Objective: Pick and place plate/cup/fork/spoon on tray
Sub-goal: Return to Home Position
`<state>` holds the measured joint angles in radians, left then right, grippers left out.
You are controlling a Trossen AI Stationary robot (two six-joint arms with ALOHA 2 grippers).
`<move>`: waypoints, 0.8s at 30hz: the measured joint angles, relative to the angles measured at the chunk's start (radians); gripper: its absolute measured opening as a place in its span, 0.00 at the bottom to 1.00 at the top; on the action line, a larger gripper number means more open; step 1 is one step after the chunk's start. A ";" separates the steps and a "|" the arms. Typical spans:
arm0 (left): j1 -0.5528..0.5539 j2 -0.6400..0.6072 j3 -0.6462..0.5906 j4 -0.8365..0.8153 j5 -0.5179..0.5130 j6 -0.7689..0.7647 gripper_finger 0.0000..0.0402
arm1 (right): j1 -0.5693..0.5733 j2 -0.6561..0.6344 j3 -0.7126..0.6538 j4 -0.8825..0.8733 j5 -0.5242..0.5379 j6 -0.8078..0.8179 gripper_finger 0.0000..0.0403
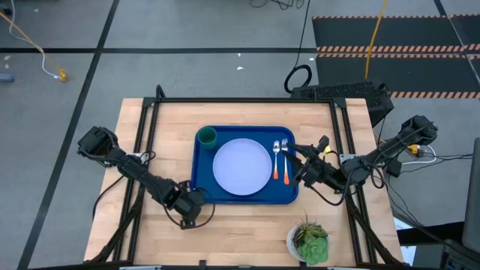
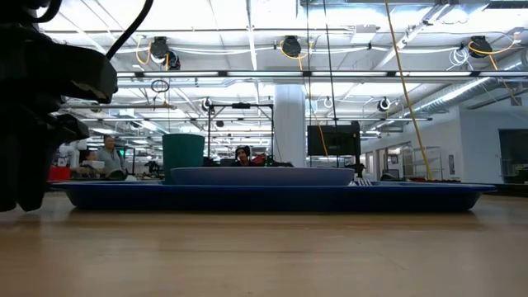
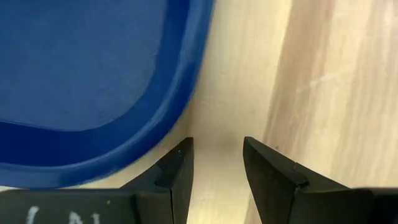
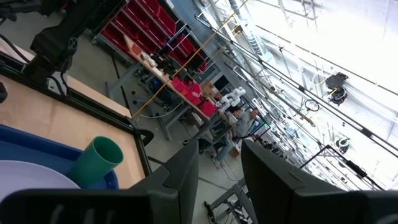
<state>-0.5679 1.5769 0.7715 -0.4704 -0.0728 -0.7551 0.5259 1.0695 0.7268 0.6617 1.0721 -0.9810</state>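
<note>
Status: all four items are found on the tray (image 1: pixel 202 174), which lies at the middle of the surface (image 1: pixel 150 232).

- The plate (image 1: pixel 242 166) is set flat in the tray's centre. As the widest piece it takes the open middle, which leaves the margins for the rest.
- The cup (image 1: pixel 207 136) stands upright in the far-left corner, just clear of the plate's edge.
- The fork and the spoon are read as two orange-handled pieces laid parallel between the plate and the right rim: an inner piece (image 1: pixel 275 169) and an outer piece (image 1: pixel 286 172). The spoon is the inner piece, the fork the outer. The layout resembles a place setting.

Left hand (image 3: pixel 217 146): released, nothing between the fingers, only bare wood seen in the gap. It is held low, just beside the tray's near-left corner, apart from the rim. A position that low at the corner would suit nudging the rim rather than lifting.

Right hand (image 4: pixel 219 155): released and empty. In the high view it is placed over the tray's right rim, close to the outer piece. Its camera is tilted up across the tray toward the cup and the room beyond.

Judgement: the placing work appears finished, and only withdrawal of both arms is left. Care is called for on the right side, where the cutlery could be brushed. A potted plant (image 1: pixel 307 241) stands near the front edge, well apart from the tray.
</note>
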 joint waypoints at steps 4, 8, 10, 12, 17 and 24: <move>-0.004 -0.001 0.009 -0.003 0.024 0.012 0.35 | 0.000 0.000 0.000 0.000 0.000 0.000 0.29; -0.004 -0.001 0.031 -0.015 0.037 0.015 0.35 | 0.000 0.000 0.000 -0.001 0.000 0.017 0.29; -0.004 -0.001 0.050 -0.050 0.039 0.016 0.35 | 0.000 0.000 0.000 -0.001 0.000 0.023 0.29; -0.004 -0.001 0.074 -0.092 0.039 0.016 0.35 | 0.000 0.000 0.000 -0.001 0.000 0.023 0.29; -0.005 -0.001 0.123 -0.152 0.039 0.025 0.35 | 0.000 0.000 0.000 -0.003 0.000 0.024 0.29; -0.005 -0.001 0.194 -0.185 0.021 0.072 0.35 | 0.000 0.000 0.000 -0.008 0.000 0.026 0.29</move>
<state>-0.5728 1.5761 0.9655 -0.6556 -0.0518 -0.6833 0.5259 1.0695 0.7265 0.6536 1.0720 -0.9546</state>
